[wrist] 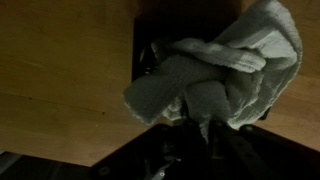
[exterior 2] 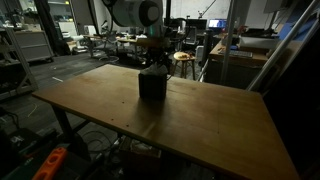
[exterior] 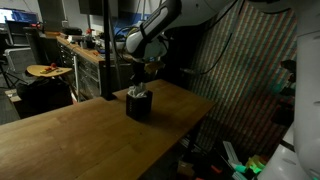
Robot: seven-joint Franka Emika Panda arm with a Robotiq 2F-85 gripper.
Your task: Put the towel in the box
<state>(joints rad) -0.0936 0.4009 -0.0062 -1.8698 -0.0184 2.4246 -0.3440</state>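
Note:
The pale, rumpled towel (wrist: pixel 215 70) hangs bunched from my gripper (wrist: pixel 205 126), whose jaws are pinched shut on its upper folds. Under the cloth in the wrist view lies the dark box (wrist: pixel 160 28), partly covered by it. In both exterior views the small black box (exterior: pixel 138 105) (exterior 2: pixel 152 85) stands on the wooden table (exterior: pixel 80 140) (exterior 2: pixel 200 125). The gripper (exterior: pixel 145 70) (exterior 2: pixel 155 62) hangs straight above the box. A bit of pale towel (exterior: pixel 136 93) shows at the box's top edge.
A dark upright pole (exterior: pixel 105 50) stands behind the table. Cluttered workbenches (exterior: pixel 80 45) and a round stool (exterior: pixel 48 70) fill the background. The table's edge drops off close to the box (exterior: pixel 205 105). Cables and gear lie on the floor (exterior 2: pixel 50 160).

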